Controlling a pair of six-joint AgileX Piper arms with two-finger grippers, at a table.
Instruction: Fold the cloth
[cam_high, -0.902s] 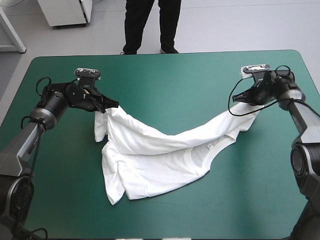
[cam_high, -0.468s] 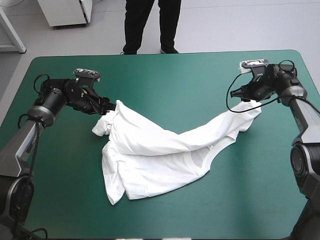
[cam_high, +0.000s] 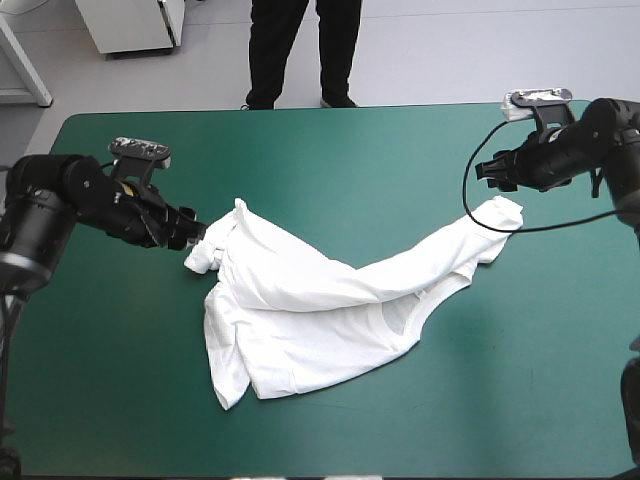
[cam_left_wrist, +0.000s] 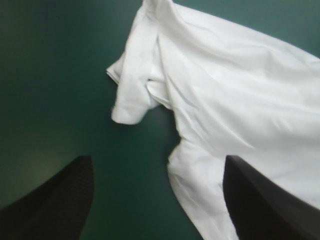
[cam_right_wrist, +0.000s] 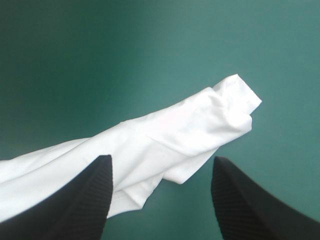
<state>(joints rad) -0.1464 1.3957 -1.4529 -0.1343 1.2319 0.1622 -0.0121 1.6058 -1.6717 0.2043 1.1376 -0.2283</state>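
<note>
Your left black-finned gripper, right black-finned gripper: released, opened, drawn outward; white short-sleeved T-shirt: held ends dropped

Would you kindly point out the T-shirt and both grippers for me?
T-shirt (cam_high: 300, 330): high view, on its spread body.
left gripper (cam_high: 192, 230): high view, midway between its open fingertips.
right gripper (cam_high: 488, 172): high view, midway between its open fingertips.

On the table, the T-shirt lies between my left gripper, just beside one sleeve, and my right gripper, just behind the other end.
</note>
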